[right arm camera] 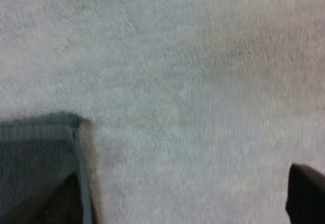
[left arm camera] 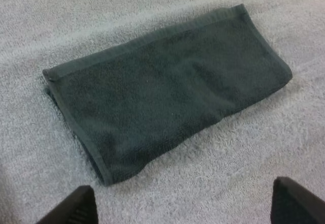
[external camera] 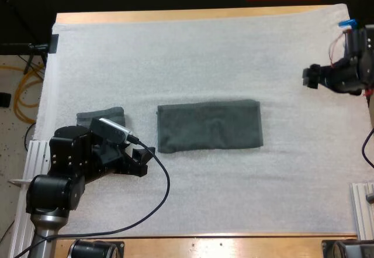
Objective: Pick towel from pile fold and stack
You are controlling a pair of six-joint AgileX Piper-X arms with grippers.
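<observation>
A dark grey-green towel [external camera: 209,126] lies folded into a flat rectangle in the middle of the white mat [external camera: 198,53]. My left gripper [external camera: 145,155] hovers just left of the towel's near left corner. In the left wrist view the folded towel [left arm camera: 167,89] lies ahead of my left gripper [left arm camera: 183,209], whose fingers [left arm camera: 71,211] stand wide apart with nothing between them. My right gripper [external camera: 310,75] hangs at the mat's right side, beyond the towel. My right gripper [right arm camera: 177,203] is open over bare mat, one finger [right arm camera: 51,203] near a towel corner [right arm camera: 35,148].
A second, smaller dark towel [external camera: 102,117] lies at the left of the mat, partly hidden behind my left arm. Bare mat stretches across the far half and along the near edge. The wooden table edge [external camera: 193,15] runs along the far side.
</observation>
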